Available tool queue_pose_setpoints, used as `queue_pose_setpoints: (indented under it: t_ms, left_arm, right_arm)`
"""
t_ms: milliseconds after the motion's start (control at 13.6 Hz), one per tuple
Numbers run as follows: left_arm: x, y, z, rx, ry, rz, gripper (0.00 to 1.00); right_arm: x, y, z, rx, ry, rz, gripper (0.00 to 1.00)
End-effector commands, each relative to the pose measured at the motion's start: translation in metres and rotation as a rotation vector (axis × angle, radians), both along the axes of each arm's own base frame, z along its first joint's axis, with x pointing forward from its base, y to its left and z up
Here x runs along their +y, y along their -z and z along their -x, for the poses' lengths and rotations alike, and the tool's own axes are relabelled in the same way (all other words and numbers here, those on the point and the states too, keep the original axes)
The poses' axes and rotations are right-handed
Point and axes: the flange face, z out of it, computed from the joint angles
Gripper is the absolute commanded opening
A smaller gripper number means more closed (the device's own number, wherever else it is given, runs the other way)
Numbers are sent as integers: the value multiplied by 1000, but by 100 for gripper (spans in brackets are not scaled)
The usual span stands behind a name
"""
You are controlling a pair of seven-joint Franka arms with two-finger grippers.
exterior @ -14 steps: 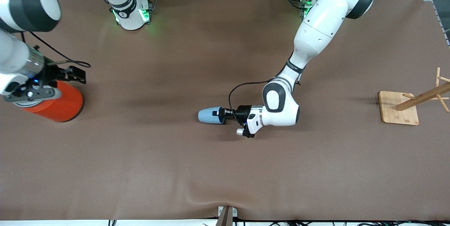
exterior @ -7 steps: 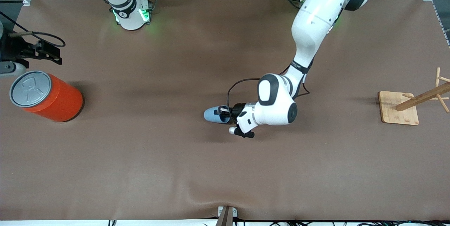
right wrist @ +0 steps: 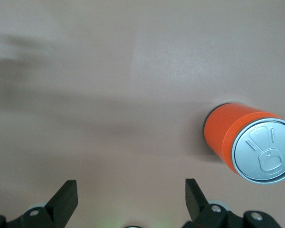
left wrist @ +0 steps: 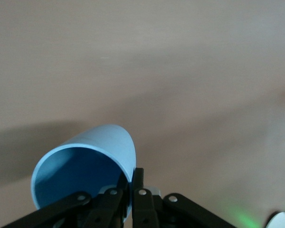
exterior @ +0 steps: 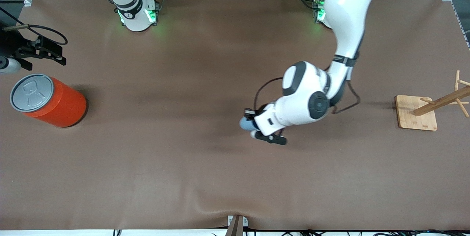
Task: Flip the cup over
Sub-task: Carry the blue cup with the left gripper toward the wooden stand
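Front view: a brown table (exterior: 183, 177) seen from above. The left arm reaches from its base down to the middle of the table, its white wrist bent low. The left gripper (exterior: 251, 118) is mostly hidden under the wrist, and only a sliver of the light-blue cup (exterior: 245, 123) shows at its tip, over the table's middle. At the right arm's end of the table stands an upright orange can (exterior: 55, 102) with a grey pull-tab lid. The right gripper (exterior: 47, 50) hangs just beside the can, on the side farther from the camera, not touching it. At the left arm's end a wooden rack (exterior: 429, 109) stands on a square base.

Left wrist view: the left gripper (left wrist: 129, 183) has its two black fingers (left wrist: 138, 199) pressed nearly together, pinching the cup's (left wrist: 102, 152) rim wall, one finger inside the mouth and one outside. The cup is tilted, its open mouth turned toward the camera so the darker blue inside shows. Brown table lies below it, with a shadow alongside.

Right wrist view: the right gripper (right wrist: 131, 197) has its two black fingers (right wrist: 65, 199) spread wide apart with nothing between them, over bare table. The orange can (right wrist: 242, 140) stands off to one side, clear of both fingers, its grey lid facing up.
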Motion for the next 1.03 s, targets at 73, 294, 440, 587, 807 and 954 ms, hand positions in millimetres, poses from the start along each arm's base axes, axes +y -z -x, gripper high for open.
queue_pose_setpoints:
  t_ms: [73, 294, 440, 587, 807, 954]
  left_arm:
    - [79, -21, 4, -28, 37, -201, 0]
    - [135, -29, 15, -44, 24, -325, 0]
    - [170, -18, 33, -51, -19, -360, 0]
    - [184, -2, 59, -109, -17, -411, 0]
    - [216, 19, 62, -95, -93, -517, 0]
    - [227, 31, 64, -93, -102, -520, 0]
  right_arm:
    - [0, -3, 3, 5, 120, -20, 100]
    - [4, -3, 1, 0, 165, -17, 100]
    - [7, -2, 1, -2, 161, -13, 100]
    - [9, -5, -2, -28, 159, -19, 100]
    - [12, 1, -7, -23, 157, -38, 100]
    - [16, 5, -9, -16, 148, -40, 100]
